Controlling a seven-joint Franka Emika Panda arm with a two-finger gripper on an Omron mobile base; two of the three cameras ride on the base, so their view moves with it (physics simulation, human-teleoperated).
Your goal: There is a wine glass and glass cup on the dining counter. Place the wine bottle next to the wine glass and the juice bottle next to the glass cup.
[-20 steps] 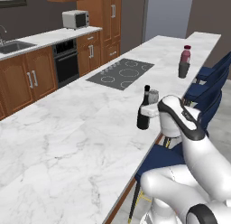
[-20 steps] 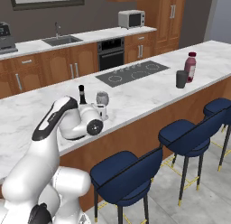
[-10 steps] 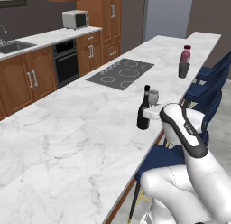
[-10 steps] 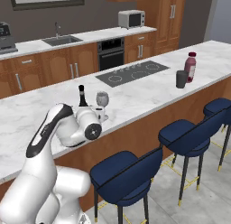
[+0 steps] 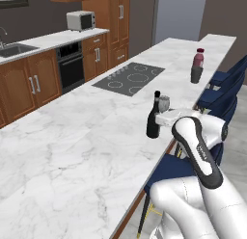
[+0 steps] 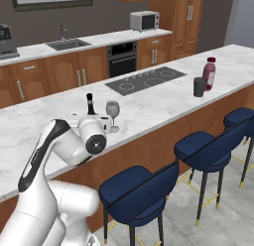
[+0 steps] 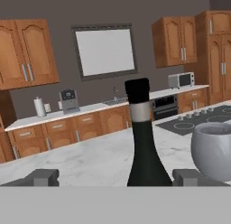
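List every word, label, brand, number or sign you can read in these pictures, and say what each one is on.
No readable text anywhere.
The slim black wine bottle carries a pale band at its neck: blank.
The plump magenta juice bottle has a label too small to make out.
The silver microwave and grey coffee machine show no legible markings.

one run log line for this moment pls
gripper: open, astride wine bottle | wine bottle: upright beside wine glass | juice bottle: by glass cup
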